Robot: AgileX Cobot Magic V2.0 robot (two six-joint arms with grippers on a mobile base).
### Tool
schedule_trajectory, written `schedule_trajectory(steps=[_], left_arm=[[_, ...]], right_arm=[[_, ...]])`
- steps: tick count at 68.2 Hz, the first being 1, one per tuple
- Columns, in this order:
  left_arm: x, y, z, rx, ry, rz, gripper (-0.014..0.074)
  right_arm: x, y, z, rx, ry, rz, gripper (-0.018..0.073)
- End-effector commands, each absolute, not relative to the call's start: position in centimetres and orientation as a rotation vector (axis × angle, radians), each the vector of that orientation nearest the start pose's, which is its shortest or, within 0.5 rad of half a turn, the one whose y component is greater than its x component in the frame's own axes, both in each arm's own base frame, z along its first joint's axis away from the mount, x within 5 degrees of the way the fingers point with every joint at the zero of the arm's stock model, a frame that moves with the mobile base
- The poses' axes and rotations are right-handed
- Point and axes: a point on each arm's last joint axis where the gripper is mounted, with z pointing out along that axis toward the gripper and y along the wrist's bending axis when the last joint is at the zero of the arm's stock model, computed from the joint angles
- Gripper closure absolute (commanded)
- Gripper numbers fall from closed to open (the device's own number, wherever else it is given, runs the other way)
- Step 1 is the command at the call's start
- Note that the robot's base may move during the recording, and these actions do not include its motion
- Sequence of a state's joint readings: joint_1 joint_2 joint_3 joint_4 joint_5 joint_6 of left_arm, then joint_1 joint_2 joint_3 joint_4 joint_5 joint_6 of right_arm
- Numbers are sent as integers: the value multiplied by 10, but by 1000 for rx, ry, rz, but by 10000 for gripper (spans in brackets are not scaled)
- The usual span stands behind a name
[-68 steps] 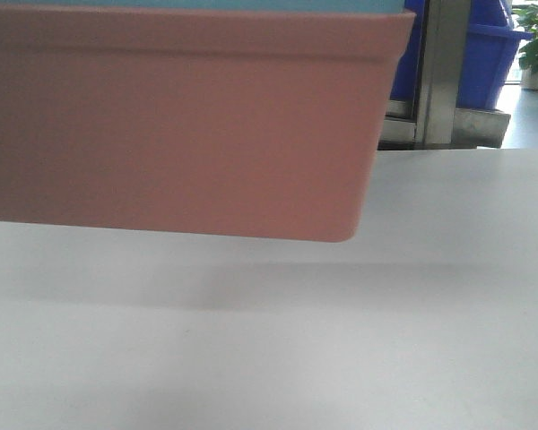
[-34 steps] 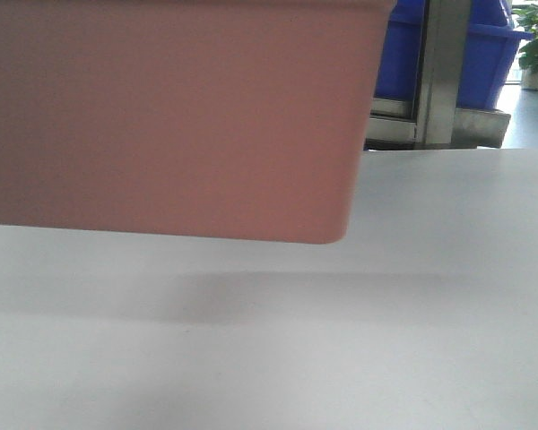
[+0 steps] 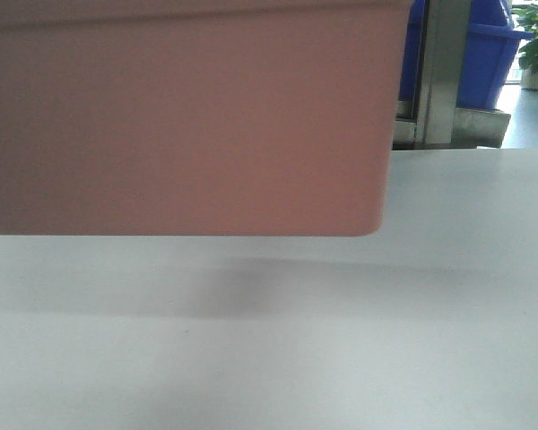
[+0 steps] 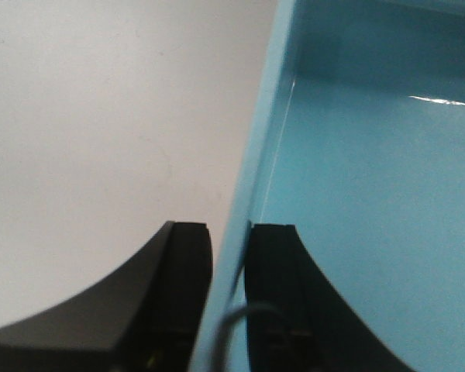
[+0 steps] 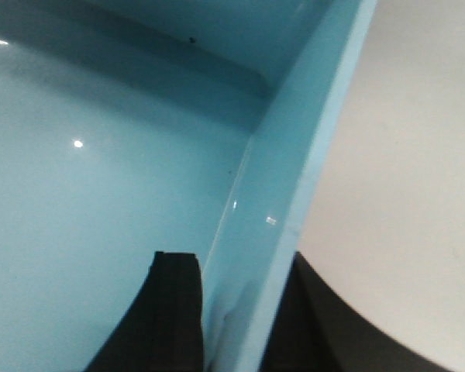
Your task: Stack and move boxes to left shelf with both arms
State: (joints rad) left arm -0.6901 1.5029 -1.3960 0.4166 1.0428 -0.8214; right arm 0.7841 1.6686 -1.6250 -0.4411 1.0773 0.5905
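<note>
Both grippers are clamped on the rim walls of the light blue tub. The left gripper has one black finger outside the tub's left wall and the other inside, closed until the wall fills the gap. The right gripper pinches the opposite wall the same way, with its inner finger against the blue interior. Inboard of each gripper lies the tub's bare, glossy floor. Outboard there is only the white tabletop. In the front view, the salmon pink tub fills the upper frame below the grippers, its bottom edge seemingly clear of the table with a soft shadow under it. The blue tub cannot be seen there, so whether it sits nested in the pink one, and whether the fingers also catch the pink rim, cannot be told for certain. Stacking looks done and the pair looks lifted. Carrying it to the left shelf, which no view shows, and setting it down remain. Dark blue bins and a steel post stand beyond the table.
</note>
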Motion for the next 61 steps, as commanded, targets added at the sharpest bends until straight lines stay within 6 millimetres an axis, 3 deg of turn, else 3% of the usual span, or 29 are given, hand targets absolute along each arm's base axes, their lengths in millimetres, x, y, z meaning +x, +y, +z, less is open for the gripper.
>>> schedule_trajectory(steps=[1,61], left_arm=[[257,-198,385,44,2308,-369,599],[259,-201,388,55,2260,-421,599]], right_arm=[[274,243,398,-357,2236,248,523],[275,246,396,-336,2240,286,523]])
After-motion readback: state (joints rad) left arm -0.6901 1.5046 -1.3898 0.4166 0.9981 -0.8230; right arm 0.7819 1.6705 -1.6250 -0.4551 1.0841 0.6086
